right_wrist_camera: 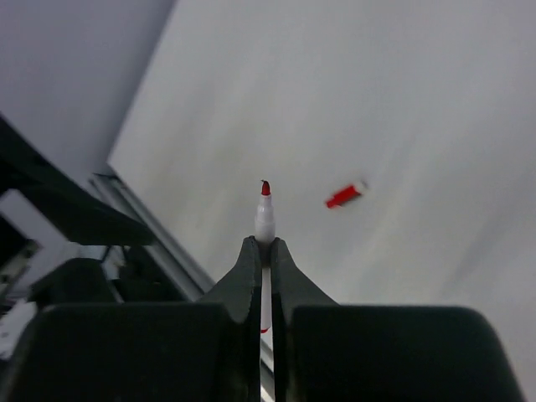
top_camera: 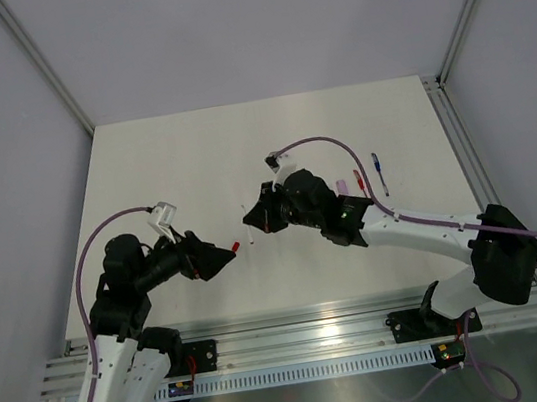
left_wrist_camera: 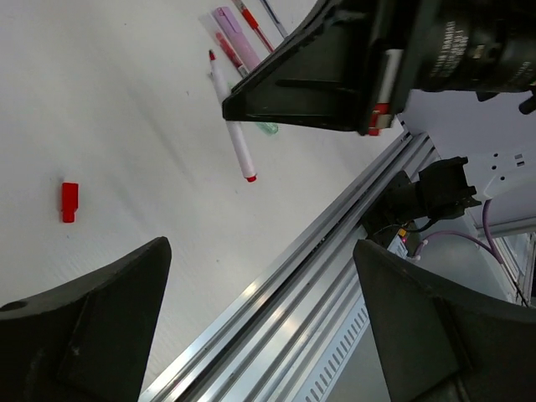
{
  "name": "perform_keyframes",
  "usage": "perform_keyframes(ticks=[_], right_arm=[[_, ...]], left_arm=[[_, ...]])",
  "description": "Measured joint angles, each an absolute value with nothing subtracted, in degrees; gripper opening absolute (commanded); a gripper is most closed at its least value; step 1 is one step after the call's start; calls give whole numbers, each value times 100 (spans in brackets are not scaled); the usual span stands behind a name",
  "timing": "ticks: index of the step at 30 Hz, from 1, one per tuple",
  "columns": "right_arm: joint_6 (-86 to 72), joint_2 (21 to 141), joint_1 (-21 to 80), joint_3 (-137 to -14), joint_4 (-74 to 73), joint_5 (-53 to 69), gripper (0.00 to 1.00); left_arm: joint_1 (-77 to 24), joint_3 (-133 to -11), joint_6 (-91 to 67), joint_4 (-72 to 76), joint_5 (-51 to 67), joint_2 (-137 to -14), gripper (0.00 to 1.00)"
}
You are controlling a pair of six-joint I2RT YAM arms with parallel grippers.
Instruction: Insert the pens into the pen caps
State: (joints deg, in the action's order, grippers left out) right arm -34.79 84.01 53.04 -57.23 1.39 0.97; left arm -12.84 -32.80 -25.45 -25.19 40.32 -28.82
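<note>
One red pen (right_wrist_camera: 265, 211) in right gripper (right_wrist_camera: 264, 244)

The left gripper (top_camera: 225, 258) points at a red cap (top_camera: 236, 246) lying on the table (top_camera: 161, 156) just off its tip. The right gripper (top_camera: 267, 217) hangs over mid-table, a red pen (top_camera: 267, 224) showing at its fingers. A pink pen (top_camera: 344, 187) and a blue pen (top_camera: 379, 172) lie beyond its arm.

left arm (top_camera: 111, 321) bent, left gripper (top_camera: 224, 257) spread wide, pointing right | right arm (top_camera: 424, 229) reaching left, right gripper (right_wrist_camera: 262, 249) pinched on pen (right_wrist_camera: 265, 219)
</note>
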Motion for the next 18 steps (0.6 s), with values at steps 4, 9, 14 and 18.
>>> perform_keyframes(ticks=[4, 9, 14, 18], right_arm=[[-3861, 8147, 5572, -5693, 1063, 99, 0], [-4088, 8152, 5887, -5647, 1498, 27, 0], [-4189, 8228, 6158, -5640, 1793, -1, 0], [-4241, 8385, 6213, -5642, 1909, 1, 0]], left_arm=[[-1288, -3258, -2563, -2418, 4082, -2867, 69], [-1288, -3236, -2587, -2340, 4163, -2869, 54], [-1288, -3225, -2600, -2300, 4222, -2882, 39], [-1288, -3225, -2598, -2298, 4226, -2895, 36]])
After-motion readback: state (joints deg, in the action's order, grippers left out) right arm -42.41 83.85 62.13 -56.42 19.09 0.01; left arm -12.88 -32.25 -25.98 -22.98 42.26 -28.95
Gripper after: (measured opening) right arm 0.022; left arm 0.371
